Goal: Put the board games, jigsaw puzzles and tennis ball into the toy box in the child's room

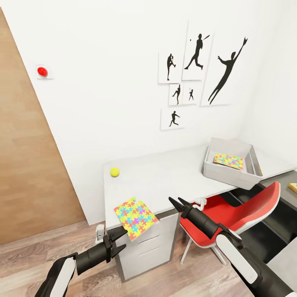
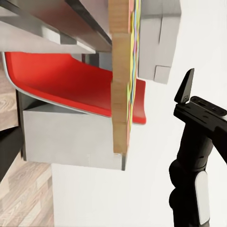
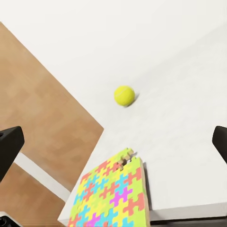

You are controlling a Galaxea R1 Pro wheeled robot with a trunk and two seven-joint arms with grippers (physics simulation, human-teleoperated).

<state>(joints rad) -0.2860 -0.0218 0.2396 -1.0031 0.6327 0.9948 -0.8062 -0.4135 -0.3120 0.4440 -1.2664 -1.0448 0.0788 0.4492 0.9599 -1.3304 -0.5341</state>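
Left end effector point(image 1: 120, 241): fingers spread open by the near lower corner of a jigsaw puzzle point(image 1: 135, 217), not holding it. The puzzle lies flat on the front left corner of the surface point(image 1: 165, 175), its near part jutting over the edge. In the left wrist view the same puzzle point(image 2: 124, 75) shows edge-on, brown backing on one side, coloured face on the other.

Right end effector point(image 1: 178, 203): fingers spread wide, nothing between them. It hovers at the surface's front edge, just beside the puzzle on the robot's right, not touching it. In the right wrist view the finger tips sit at both frame edges with the puzzle point(image 3: 113, 195) low between them.

Tennis ball point(image 1: 114, 172): on the surface near its left back corner, beyond the puzzle, well apart from both end effectors. Also seen from the right wrist point(image 3: 124, 95).

Toy box point(image 1: 225, 174): far right on the surface, well apart from both arms. Second jigsaw puzzle point(image 1: 228, 160) lies flat inside it.

Red chair point(image 1: 239, 212) is tucked under the surface, below the toy box, next to the right arm.
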